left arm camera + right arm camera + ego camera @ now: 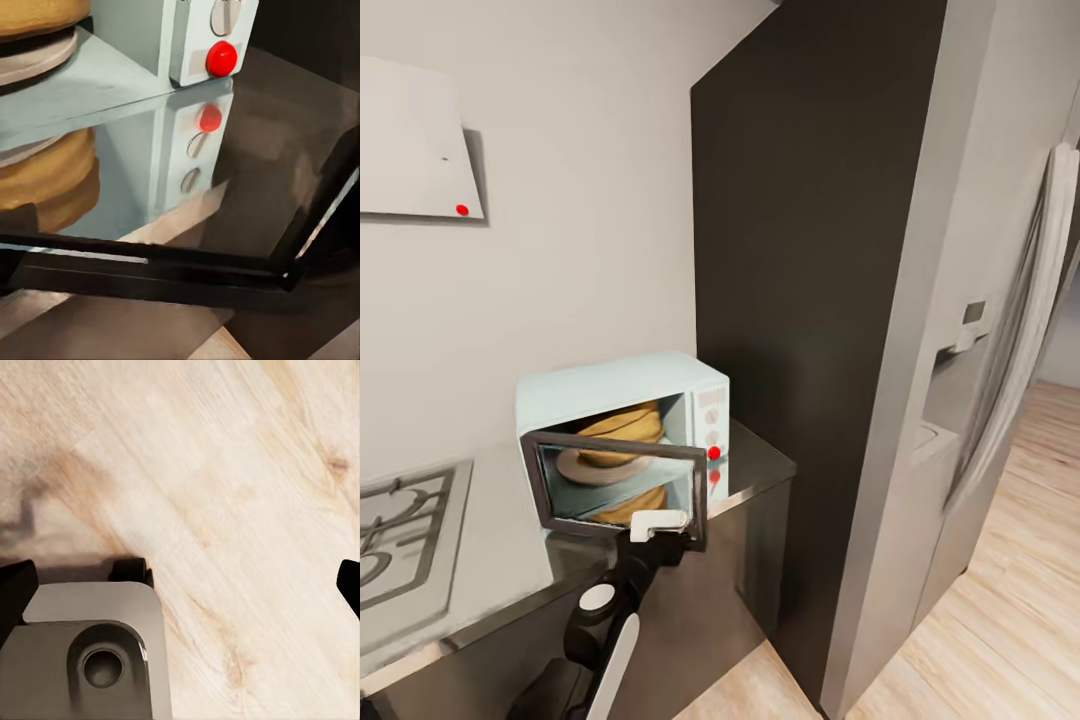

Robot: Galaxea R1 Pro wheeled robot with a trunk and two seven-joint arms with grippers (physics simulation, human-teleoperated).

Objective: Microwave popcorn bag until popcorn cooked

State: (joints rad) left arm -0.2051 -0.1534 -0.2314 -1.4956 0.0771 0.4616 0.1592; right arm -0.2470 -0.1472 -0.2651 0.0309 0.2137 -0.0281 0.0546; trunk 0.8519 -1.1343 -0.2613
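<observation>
I see the tan-orange burlap popcorn bag [622, 428] on the turntable inside the pale blue boxy microwave [610, 385], door down. My left gripper [657, 527] sits at the door's edge; can't tell its opening. Right gripper fingertips [16, 585] spread wide, empty, over pale wood floor [247, 510].

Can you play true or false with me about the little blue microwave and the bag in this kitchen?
1. The popcorn bag sits inside the microwave. True.
2. The microwave door is shut tight. False: it hangs open, folded down.
3. The microwave has a red knob. True.
4. The microwave stands on the floor. False: it stands on the countertop.
5. The left arm reaches to the door's edge. True.
</observation>
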